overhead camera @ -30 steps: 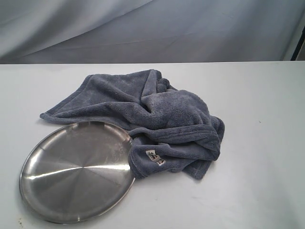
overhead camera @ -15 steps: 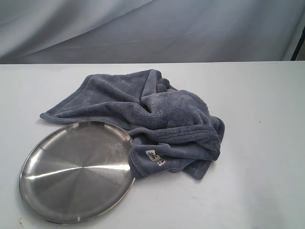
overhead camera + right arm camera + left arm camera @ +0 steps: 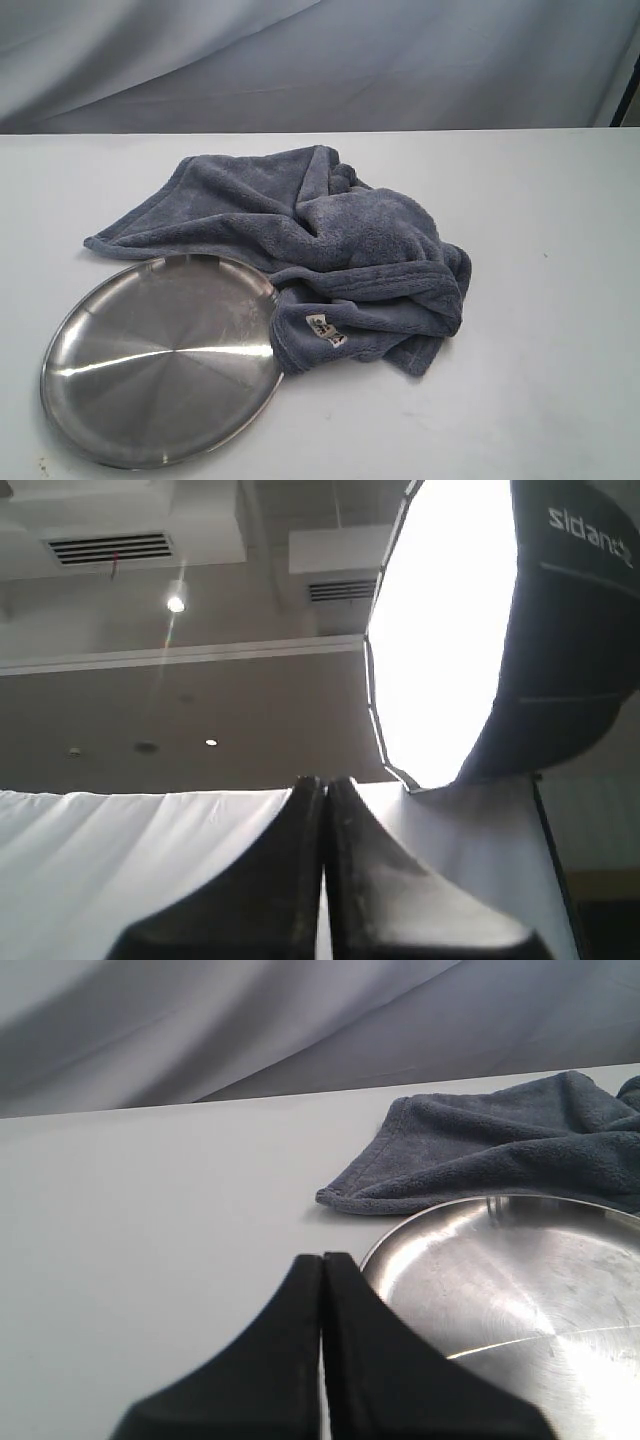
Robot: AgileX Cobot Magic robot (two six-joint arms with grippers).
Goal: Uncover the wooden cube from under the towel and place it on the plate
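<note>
Well, we counted one towel (image 3: 330, 250), one plate (image 3: 160, 360) and two grippers across the 3 views. The towel lay bunched on the white table (image 3: 560, 350), heaped highest toward the right and spread flatter toward the back left. One small white tag (image 3: 325, 330) showed at its front hem, just beside the plate's rim. The plate sat at front left, nothing on it, w/ the towel's edge touching its far and right side; whether cloth lapped over the rim we couldn't tell.

The wooden cube showed in no view, so we couldn't say where it sat.

Ext. view caught neither arm. In the left wrist view the left gripper (image 3: 322, 1260) had its two black fingers pressed flat together, no gap, nothing between them, above bare table near the plate (image 3: 520, 1290); one towel corner (image 3: 345, 1197) lay beyond.

The right wrist cam pointed up. The right gripper (image 3: 325, 782) was likewise closed tight, fingers touching, holding nothing. Behind it we saw one lit softbox (image 3: 450, 630), two ceiling vents (image 3: 110, 548) and white backdrop cloth (image 3: 120, 860).
</note>
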